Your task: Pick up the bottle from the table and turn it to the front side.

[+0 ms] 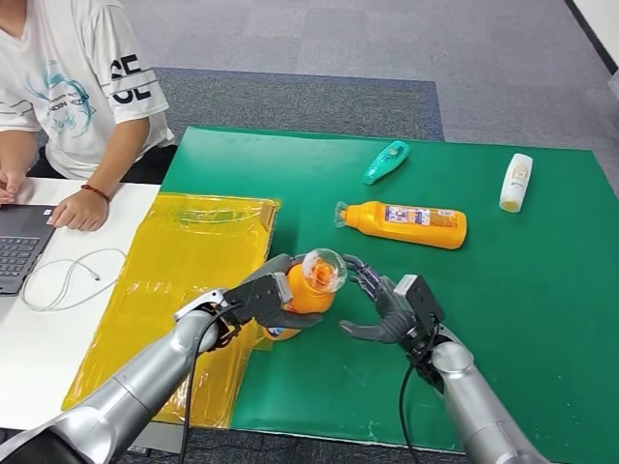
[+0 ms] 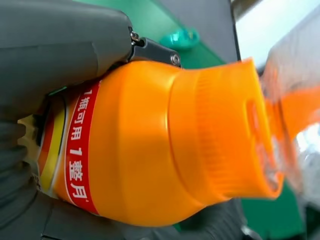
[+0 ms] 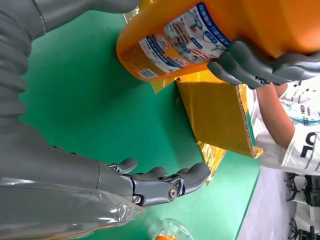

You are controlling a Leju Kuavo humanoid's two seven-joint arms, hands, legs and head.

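My left hand (image 1: 269, 298) grips an orange bottle (image 1: 301, 295) with a clear domed cap (image 1: 323, 270), lifted above the green table (image 1: 525, 290) near its near left part. The left wrist view shows the bottle (image 2: 151, 145) close up, with a red label band and the ribbed orange neck. In the right wrist view the bottle's base and printed label (image 3: 181, 40) hang above the mat, with the left hand's fingers (image 3: 256, 65) wrapped around it. My right hand (image 1: 387, 307) is open just right of the cap, fingers (image 3: 166, 182) spread and holding nothing.
A second orange bottle (image 1: 405, 224) lies on its side at mid table, a teal bottle (image 1: 385, 161) behind it, a white bottle (image 1: 515, 182) at far right. A yellow-wrapped cardboard box covers the table's left edge. A person (image 1: 73, 87) sits at a laptop (image 1: 18, 246).
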